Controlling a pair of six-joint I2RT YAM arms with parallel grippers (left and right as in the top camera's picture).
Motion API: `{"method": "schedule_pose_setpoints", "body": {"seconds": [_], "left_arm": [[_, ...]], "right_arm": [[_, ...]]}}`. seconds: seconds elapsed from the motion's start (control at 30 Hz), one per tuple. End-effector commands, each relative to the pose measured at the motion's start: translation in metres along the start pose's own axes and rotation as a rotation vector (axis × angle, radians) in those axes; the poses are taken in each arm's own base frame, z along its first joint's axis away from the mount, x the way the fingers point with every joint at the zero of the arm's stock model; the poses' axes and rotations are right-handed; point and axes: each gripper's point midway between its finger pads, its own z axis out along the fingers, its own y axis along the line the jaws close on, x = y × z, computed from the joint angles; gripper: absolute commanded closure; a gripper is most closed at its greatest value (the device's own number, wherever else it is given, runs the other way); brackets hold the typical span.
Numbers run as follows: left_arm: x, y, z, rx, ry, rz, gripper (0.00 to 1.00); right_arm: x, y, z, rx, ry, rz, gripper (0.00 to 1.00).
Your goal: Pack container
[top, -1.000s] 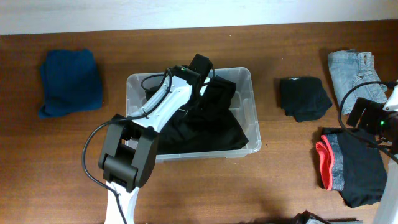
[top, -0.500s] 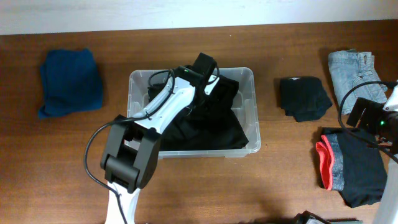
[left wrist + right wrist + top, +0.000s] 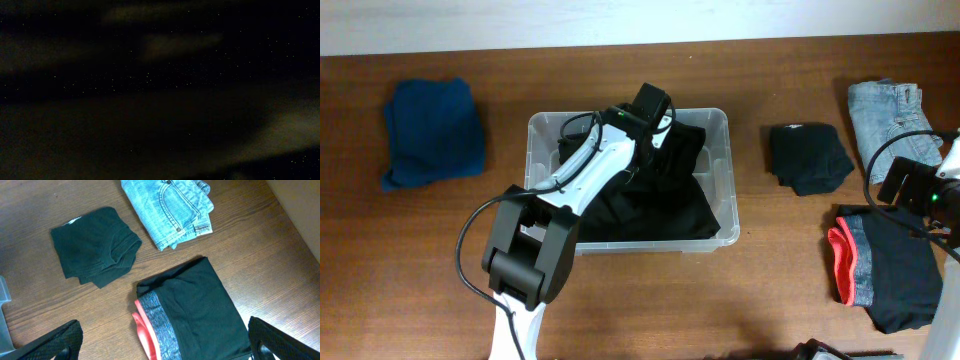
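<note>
Centered on the surface (image 3: 410, 270), the clear container (image 3: 542, 150) is holding a black garment (image 3: 650, 205). Left gripper (image 3: 658, 140) is pressing into it, clenched shut, can't tell if grabbing. Right gripper (image 3: 165, 347) is hovering released over black-and-red shorts (image 3: 195, 305).

Even, soft light overhead and at right wrist; left wrist view near-black, grainy.

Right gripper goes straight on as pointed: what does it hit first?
Probably the black shorts with the red waistband. In the wrist view they lie directly ahead, between the fingers of the open right gripper. How far off is unclear.
</note>
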Motion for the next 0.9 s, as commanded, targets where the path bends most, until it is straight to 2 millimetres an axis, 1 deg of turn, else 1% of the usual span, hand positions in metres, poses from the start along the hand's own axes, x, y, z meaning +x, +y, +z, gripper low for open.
{"method": "schedule_pose_setpoints", "body": {"seconds": [0.0,0.07,0.13,0.27,0.33,0.4,0.47,0.57,0.63,0.87], "left_arm": [[-0.023,-0.02,-0.013,0.086,-0.055,0.002,0.99],[-0.036,-0.026,-0.026,0.107,-0.087,0.009,0.96],[-0.045,-0.029,-0.036,0.11,-0.11,0.013,0.96],[-0.066,-0.035,-0.065,0.115,-0.17,0.024,0.92],[-0.072,-0.037,-0.074,0.117,-0.189,0.027,0.92],[-0.074,-0.036,-0.076,0.11,-0.198,0.027,0.91],[-0.074,-0.031,-0.073,0.081,-0.195,0.023,0.91],[-0.068,-0.026,-0.062,0.062,-0.168,0.018,0.91],[-0.065,-0.027,-0.055,0.06,-0.15,0.019,0.92],[-0.056,-0.033,-0.018,0.029,-0.096,0.039,0.96]], "right_arm": [[-0.004,-0.001,-0.004,0.001,-0.016,0.011,0.02],[-0.004,-0.001,-0.004,0.001,-0.016,0.011,0.02],[-0.004,-0.001,-0.004,0.001,-0.016,0.012,0.02],[-0.004,-0.001,-0.004,0.001,-0.016,0.012,0.02],[-0.004,-0.001,-0.004,0.001,-0.016,0.011,0.02],[-0.004,-0.001,-0.004,0.001,-0.016,0.011,0.02],[-0.004,-0.001,-0.004,0.001,-0.016,0.011,0.02],[-0.004,-0.001,-0.004,0.001,-0.016,0.011,0.02],[-0.004,-0.001,-0.004,0.001,-0.016,0.012,0.02],[-0.004,-0.001,-0.004,0.001,-0.016,0.012,0.02]]}}
